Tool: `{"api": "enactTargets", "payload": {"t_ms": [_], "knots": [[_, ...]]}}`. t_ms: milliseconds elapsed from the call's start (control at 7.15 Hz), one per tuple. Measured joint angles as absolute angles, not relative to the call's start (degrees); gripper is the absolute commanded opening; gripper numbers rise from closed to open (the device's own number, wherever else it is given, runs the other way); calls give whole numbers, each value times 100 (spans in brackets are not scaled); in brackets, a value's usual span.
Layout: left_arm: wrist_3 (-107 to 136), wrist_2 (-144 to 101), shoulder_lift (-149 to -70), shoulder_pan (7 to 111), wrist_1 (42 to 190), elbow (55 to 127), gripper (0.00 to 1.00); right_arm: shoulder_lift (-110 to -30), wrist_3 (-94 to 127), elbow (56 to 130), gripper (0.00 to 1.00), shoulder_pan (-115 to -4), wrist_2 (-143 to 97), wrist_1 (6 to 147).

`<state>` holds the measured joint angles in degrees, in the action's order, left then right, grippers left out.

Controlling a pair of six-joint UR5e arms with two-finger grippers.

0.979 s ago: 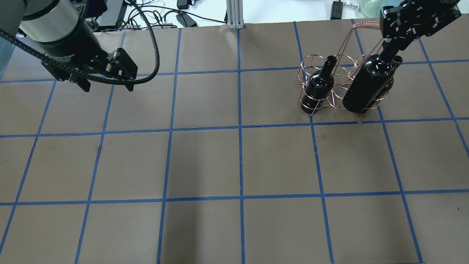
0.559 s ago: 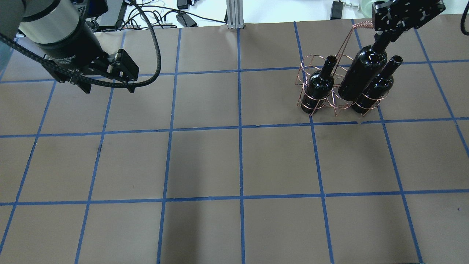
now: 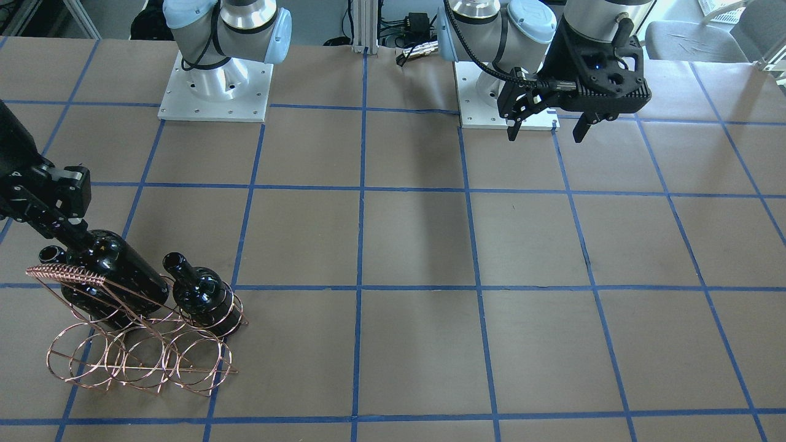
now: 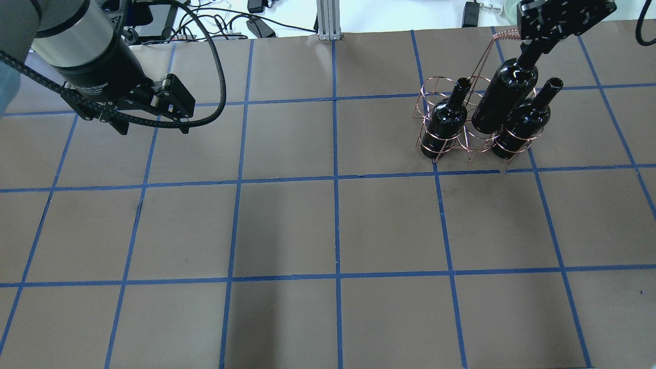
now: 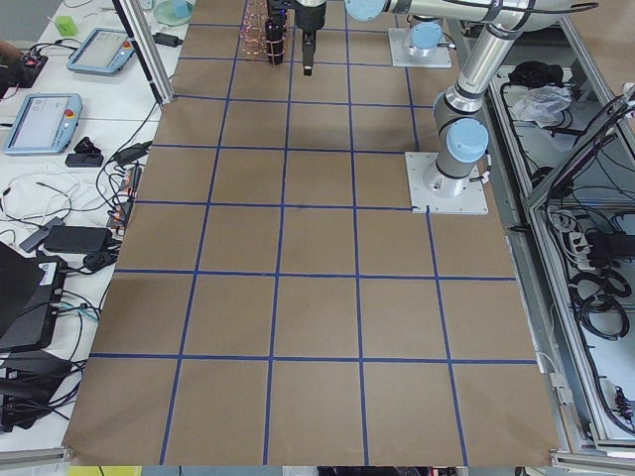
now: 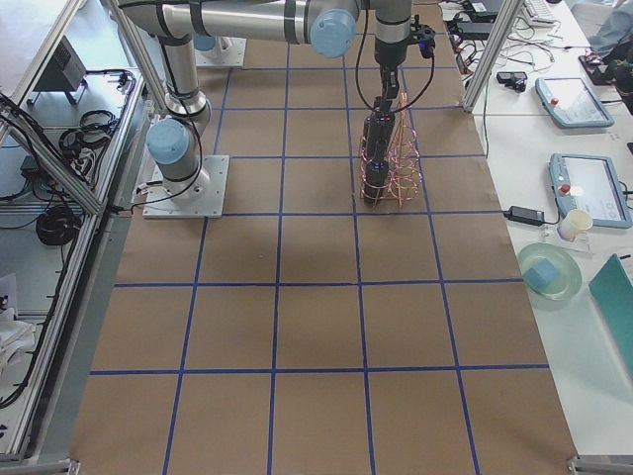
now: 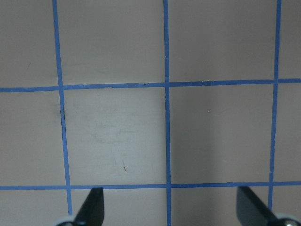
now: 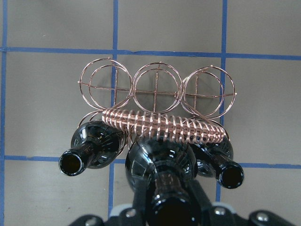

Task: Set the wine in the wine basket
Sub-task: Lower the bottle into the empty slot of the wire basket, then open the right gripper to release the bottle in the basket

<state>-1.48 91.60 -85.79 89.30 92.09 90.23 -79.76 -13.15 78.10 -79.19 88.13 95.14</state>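
The wine basket [image 4: 507, 35] stands at the far right of the table, and its coil-wrapped handle [image 8: 164, 126] shows in the right wrist view. My right gripper [image 4: 531, 45] is shut on the neck of a black wine bottle [image 4: 505, 100]. The bottle hangs tilted, with its base above the middle ring of the row nearest me. Two like bottles [image 4: 445, 123] [image 4: 523, 125] stand in the rings on either side of it. The held bottle does not touch the table. My left gripper [image 4: 154, 125] is open and empty, far off at the back left.
The three rings of the basket's far row [image 8: 157, 87] hold nothing. Brown paper with a blue tape grid [image 4: 335, 179] covers the table. Cables and a metal post [image 4: 328, 20] lie beyond the back edge. The arm bases [image 3: 215, 86] stand at the robot's side.
My right gripper has carried the bottle toward the view's left and down, from in front of the right-hand bottle to above the middle ring between the two. The left arm has shifted slightly.
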Motion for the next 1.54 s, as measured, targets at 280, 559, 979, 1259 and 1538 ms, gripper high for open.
{"api": "enactTargets", "payload": {"t_ms": [280,559,979,1259,1538], "knots": [[-171,9194,-8578,8929,9210,9036,100,-7913,-1337,7886,8,-7919,8816,9573],[-183,9217,-8575,8929,9211,9038,100,-7694,-1385,8084,10,-7919,8818,9898],[-189,9217,-8570,8928,9211,9035,100,-7438,-1385,8259,52,-7925,8849,10161],[-207,9215,-8569,8920,9211,9035,100,-7438,-1375,8276,99,-7934,8841,10261],[-218,9185,-8569,8925,9211,9035,100,-7594,-1323,8268,99,-7959,8816,10296]]}}
